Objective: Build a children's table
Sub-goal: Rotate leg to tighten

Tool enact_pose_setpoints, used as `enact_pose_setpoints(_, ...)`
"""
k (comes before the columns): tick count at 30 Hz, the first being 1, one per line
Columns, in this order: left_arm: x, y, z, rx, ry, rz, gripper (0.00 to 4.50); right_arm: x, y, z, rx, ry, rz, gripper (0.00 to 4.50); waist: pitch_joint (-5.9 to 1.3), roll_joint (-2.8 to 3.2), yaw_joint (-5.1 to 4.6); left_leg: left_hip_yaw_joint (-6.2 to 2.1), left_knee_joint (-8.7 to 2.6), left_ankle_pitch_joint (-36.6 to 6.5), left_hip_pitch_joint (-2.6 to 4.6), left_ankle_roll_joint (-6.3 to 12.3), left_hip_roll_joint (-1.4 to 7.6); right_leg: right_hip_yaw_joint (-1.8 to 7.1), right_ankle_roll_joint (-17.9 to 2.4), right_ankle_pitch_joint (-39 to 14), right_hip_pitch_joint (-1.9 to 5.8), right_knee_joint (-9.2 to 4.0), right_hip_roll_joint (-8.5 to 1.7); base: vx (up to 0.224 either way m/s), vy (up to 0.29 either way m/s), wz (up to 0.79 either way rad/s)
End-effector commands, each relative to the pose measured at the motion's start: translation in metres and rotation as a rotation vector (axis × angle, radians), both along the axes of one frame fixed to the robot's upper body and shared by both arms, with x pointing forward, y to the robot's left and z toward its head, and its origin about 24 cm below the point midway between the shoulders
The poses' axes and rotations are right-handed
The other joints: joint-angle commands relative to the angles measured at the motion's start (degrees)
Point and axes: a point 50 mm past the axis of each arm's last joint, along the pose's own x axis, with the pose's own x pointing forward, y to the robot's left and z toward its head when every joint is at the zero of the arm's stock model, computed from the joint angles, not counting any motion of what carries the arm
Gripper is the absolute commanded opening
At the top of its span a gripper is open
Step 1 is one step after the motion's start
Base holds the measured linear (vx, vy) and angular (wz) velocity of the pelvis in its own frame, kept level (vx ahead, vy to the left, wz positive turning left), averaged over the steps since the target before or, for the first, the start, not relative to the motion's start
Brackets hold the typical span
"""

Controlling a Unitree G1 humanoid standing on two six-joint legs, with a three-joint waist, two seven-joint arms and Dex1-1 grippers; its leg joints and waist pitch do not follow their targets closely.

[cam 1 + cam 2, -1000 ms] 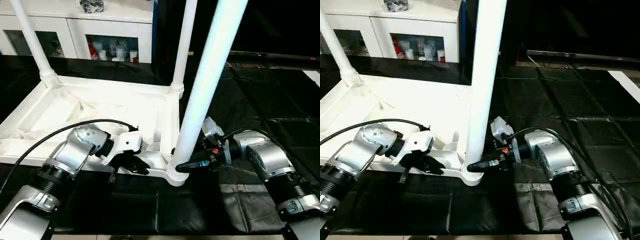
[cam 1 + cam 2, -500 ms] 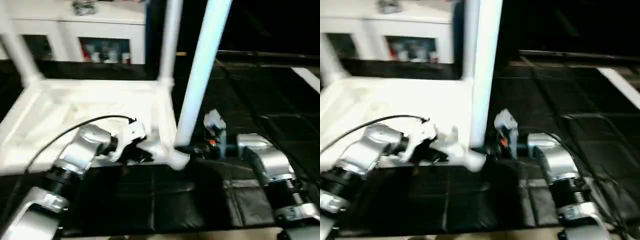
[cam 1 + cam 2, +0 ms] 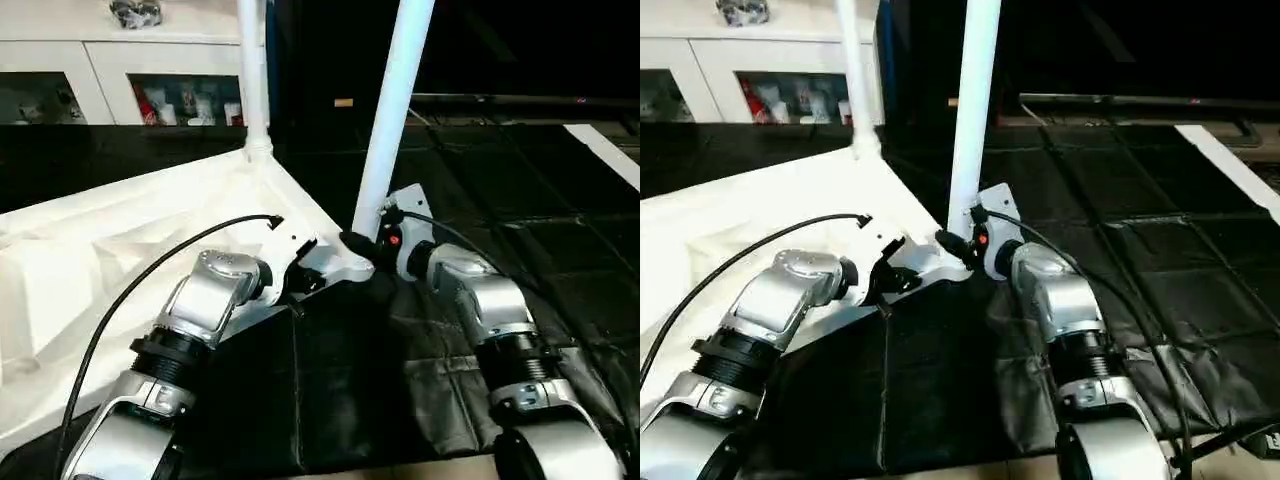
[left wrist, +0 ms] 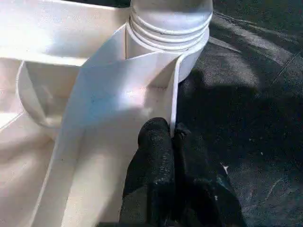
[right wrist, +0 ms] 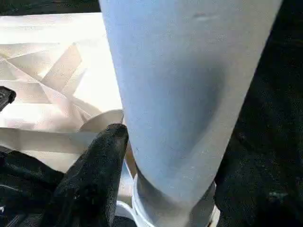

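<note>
Seating leg (image 3: 392, 120) in corner socket (image 4: 169, 33): left jaws clenched on tabletop (image 3: 90, 260) rim, right jaws around leg; next, press down.

The upturned children's table (image 3: 120, 250) blocks the floor from nine to twelve o'clock, its near leg (image 3: 392, 110) standing upright in the corner socket straight ahead, with a second leg (image 3: 253, 75) at eleven o'clock. Both tools crowd that corner: the left tool (image 4: 171, 142) is pinched on the rim wall, and the right tool (image 3: 358, 244) is at the leg's base. Black floor mat (image 3: 560, 220) lies open from one to four o'clock.
</note>
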Motion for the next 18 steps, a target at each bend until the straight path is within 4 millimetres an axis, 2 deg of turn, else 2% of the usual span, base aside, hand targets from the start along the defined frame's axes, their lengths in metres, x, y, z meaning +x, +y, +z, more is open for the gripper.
enact_pose_setpoints(1,0.002,-0.020,0.026,-0.079,-0.131,-0.081,0.00,-0.021,0.042,-0.010,0.035,0.031,0.235,3.16,-4.09,0.15,0.41,0.09,-3.61,-6.14,0.28,2.42,0.82,2.86,-12.60,-4.84,3.65,-3.55,-2.88,0.000,0.000,0.00)
enact_pose_setpoints(3,-0.002,-0.012,0.021,-0.041,-0.143,-0.095,0.00,-0.027,0.034,-0.013,0.018,-0.005,0.256,3.43,-4.08,0.16,0.43,0.05,-3.69,-6.58,0.23,2.25,0.91,2.87,-12.40,-4.88,3.76,-3.57,-2.92,0.000,0.000,0.00)
enact_pose_setpoints(4,-0.005,-0.004,0.019,-0.021,-0.158,-0.123,0.00,-0.032,0.025,-0.014,0.039,-0.010,0.261,3.55,-4.08,0.89,0.59,-0.02,-3.70,-7.02,0.35,2.23,1.00,2.91,-12.39,-4.08,3.70,-3.55,-2.90,0.000,0.000,0.00)
enact_pose_setpoints(6,-0.007,-0.002,0.018,-0.019,-0.164,-0.139,0.00,-0.035,0.022,-0.015,0.047,-0.009,0.265,3.61,-4.16,0.68,0.58,0.00,-3.73,-7.24,0.38,2.41,1.03,2.93,-12.30,-3.23,3.82,-3.51,-2.79,0.000,0.000,0.00)
enact_pose_setpoints(7,-0.010,0.003,0.017,-0.024,-0.156,-0.148,0.00,-0.040,0.017,-0.015,0.060,-0.016,0.286,3.61,-4.03,0.85,0.54,0.01,-3.87,-7.77,0.36,2.35,0.98,2.89,-12.56,-3.64,3.74,-3.65,-2.77,0.000,0.000,0.00)
enact_pose_setpoints(8,-0.010,0.004,0.017,-0.024,-0.156,-0.152,0.00,-0.041,0.016,-0.015,0.063,-0.017,0.290,3.61,-4.00,0.77,0.66,0.04,-3.87,-8.69,0.56,2.15,1.08,2.90,-12.48,-4.58,3.67,-3.77,-2.78,0.000,0.000,0.00)
enact_pose_setpoints(9,-0.015,0.010,0.014,-0.022,-0.149,-0.167,0.00,-0.048,0.010,-0.016,0.078,-0.023,0.311,3.61,-3.96,1.32,0.74,-0.12,-3.97,-9.13,0.55,1.90,1.11,2.89,-12.48,-5.04,3.68,-3.74,-2.81,0.000,0.000,0.00)
enact_pose_setpoints(11,-0.021,0.020,0.009,-0.009,-0.133,-0.185,0.00,-0.058,0.004,-0.016,0.099,-0.038,0.319,3.61,-3.85,1.30,0.88,-0.13,-4.16,-11.19,0.69,1.41,1.23,2.93,-11.89,-6.40,3.66,-4.10,-2.79,0.000,0.000,0.00)
enact_pose_setpoints(12,-0.027,0.027,0.007,-0.006,-0.119,-0.202,0.00,-0.065,-0.001,-0.019,0.101,-0.039,0.311,3.61,-3.72,1.69,0.74,-0.13,-4.29,-12.27,0.64,1.21,1.20,2.90,-11.83,-7.11,3.53,-4.27,-2.69,0.000,0.000,0.00)
enact_pose_setpoints(13,-0.028,0.028,0.006,-0.006,-0.119,-0.205,0.00,-0.066,-0.002,-0.020,0.100,-0.039,0.310,3.61,-3.75,1.54,0.72,-0.14,-4.29,-12.68,0.67,1.12,1.17,2.88,-11.75,-7.65,3.57,-4.26,-2.66,0.000,0.000,0.00)
enact_pose_setpoints(14,-0.030,0.031,0.005,-0.005,-0.124,-0.213,0.00,-0.069,-0.004,-0.022,0.098,-0.041,0.305,3.61,-3.66,1.89,0.68,-0.18,-4.35,-13.52,0.70,0.85,1.09,2.86,-11.74,-9.11,3.44,-4.36,-2.64,0.000,0.000,0.00)
enact_pose_setpoints(15,-0.031,0.033,0.005,-0.003,-0.123,-0.218,0.00,-0.071,-0.005,-0.022,0.098,-0.042,0.304,3.61,-3.57,1.75,0.60,-0.17,-4.38,-14.04,0.60,0.77,1.06,2.86,-11.39,-10.18,3.48,-4.56,-2.65,0.000,0.000,0.00)
enact_pose_setpoints(16,-0.033,0.035,0.002,0.004,-0.119,-0.229,0.00,-0.075,-0.007,-0.023,0.102,-0.043,0.305,3.61,-3.45,1.96,0.45,-0.21,-4.46,-15.40,0.60,0.53,0.93,2.86,-10.26,-13.75,3.48,-4.96,-2.68,0.000,0.000,0.00)
enact_pose_setpoints(18,-0.037,0.038,0.000,0.021,-0.128,-0.262,0.00,-0.079,-0.009,-0.024,0.108,-0.040,0.299,3.61,-3.31,2.03,0.33,-0.30,-4.58,-16.30,0.51,0.44,0.92,2.84,-9.57,-15.89,3.44,-5.18,-2.74,0.000,0.000,0.00)
